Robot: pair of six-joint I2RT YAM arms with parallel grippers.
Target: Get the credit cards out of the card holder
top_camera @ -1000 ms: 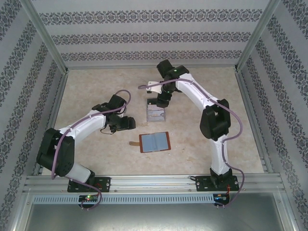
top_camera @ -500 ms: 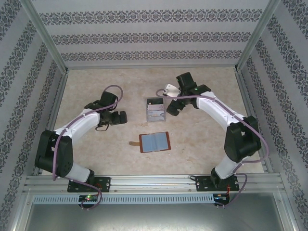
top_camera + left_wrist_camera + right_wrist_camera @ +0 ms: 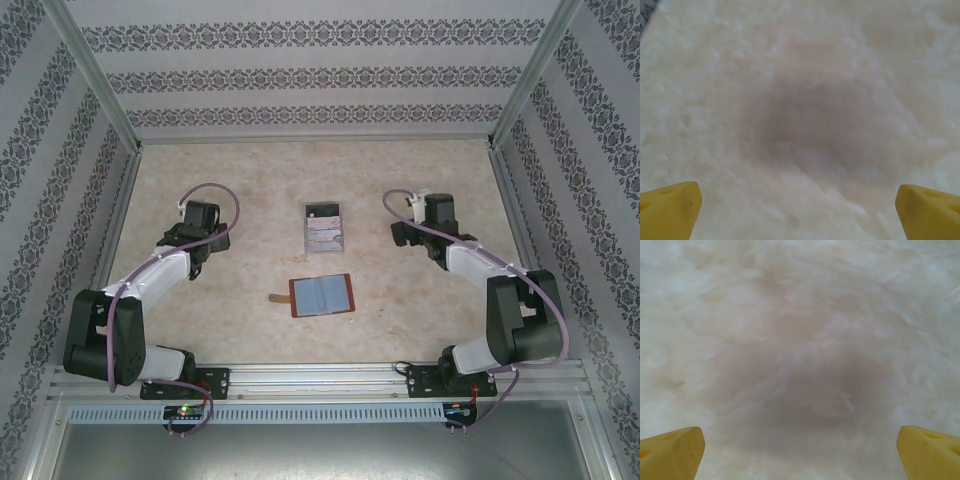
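Left side first. Your left gripper (image 3: 800, 215) sits over bare table (image 3: 250, 180), well to the left of the clear tray and apart from everything. The wrist view has its yellow fingertips (image 3: 667, 210) out at the two bottom corners, so the jaws are spread wide with nothing between them, just blurred pale tabletop below.

Centre, near side: the card holder (image 3: 322, 296) lies opened flat on the table, reddish-brown rim, greyish pockets facing up. Its strap tab (image 3: 278, 297) sticks out to the left, flat on the surface. You can't tell from the top view whether any card is left in those pockets; too small.

Centre, just beyond the holder and not touching it: the clear slotted tray (image 3: 324, 212). The credit cards (image 3: 324, 236) stand in it, pale faces stacked front to back, with a darker one at the far end. You can't get a count at this resolution.

Right side: your right gripper (image 3: 800, 452) mirrors the left one. It is over bare table to the right of the tray and clear of it. Its yellow fingertips (image 3: 927, 452) are at the frame's bottom corners, jaws wide apart, nothing gripped, only blurred tabletop under them.

Both arms are folded back toward their own sides, neither touching the holder, tray or cards.
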